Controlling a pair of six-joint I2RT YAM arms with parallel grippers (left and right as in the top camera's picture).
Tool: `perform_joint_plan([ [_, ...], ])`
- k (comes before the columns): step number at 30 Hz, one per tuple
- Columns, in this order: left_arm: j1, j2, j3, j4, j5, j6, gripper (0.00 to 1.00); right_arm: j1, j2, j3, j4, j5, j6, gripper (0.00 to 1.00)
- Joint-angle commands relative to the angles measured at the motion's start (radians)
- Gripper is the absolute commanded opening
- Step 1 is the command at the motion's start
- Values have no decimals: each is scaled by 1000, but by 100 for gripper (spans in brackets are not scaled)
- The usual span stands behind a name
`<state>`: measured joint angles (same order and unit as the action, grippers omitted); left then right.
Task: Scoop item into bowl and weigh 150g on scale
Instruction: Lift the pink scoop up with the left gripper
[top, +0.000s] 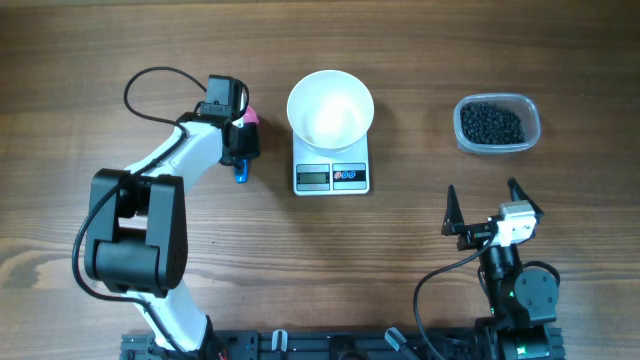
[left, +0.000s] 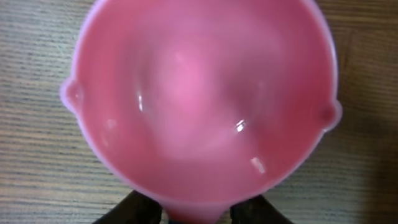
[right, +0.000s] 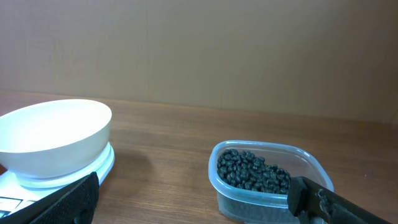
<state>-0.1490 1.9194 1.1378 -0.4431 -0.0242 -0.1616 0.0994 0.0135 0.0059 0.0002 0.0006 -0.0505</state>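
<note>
The white bowl (top: 330, 108) stands empty on the white scale (top: 332, 177) at the table's middle. Black beans (top: 490, 123) fill a clear tub (top: 530, 110) at the far right. Left of the scale lies a pink scoop (top: 250, 118) with a blue handle (top: 241, 175). My left gripper (top: 240, 140) is over it, closing on the neck. In the left wrist view the scoop's pink cup (left: 199, 93) fills the frame, with a dark finger (left: 134, 211) on each side of its neck. My right gripper (top: 481, 188) stands open near the front right, holding nothing.
From the right wrist, the bowl (right: 56, 137) on the scale (right: 102, 168) sits at the left and the tub of beans (right: 252, 171) at the right, with bare wood between them. A plain wall rises behind the table.
</note>
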Motion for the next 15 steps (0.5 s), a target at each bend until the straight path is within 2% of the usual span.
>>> perform_joint_plan([
  [1,0,11,-10,3,6,-3,30,0,-9,0,6,1,-1,100],
  [4,0,3,-10,6,6,-4,18,0,-9,0,6,1,-1,100],
  [11,0,-31,-10,15,5,-6,20,0,-9,0,6,1,-1,100],
  [15,5,-80,-10,40,5,-62,21,0,-9,0,6,1,-1,100],
])
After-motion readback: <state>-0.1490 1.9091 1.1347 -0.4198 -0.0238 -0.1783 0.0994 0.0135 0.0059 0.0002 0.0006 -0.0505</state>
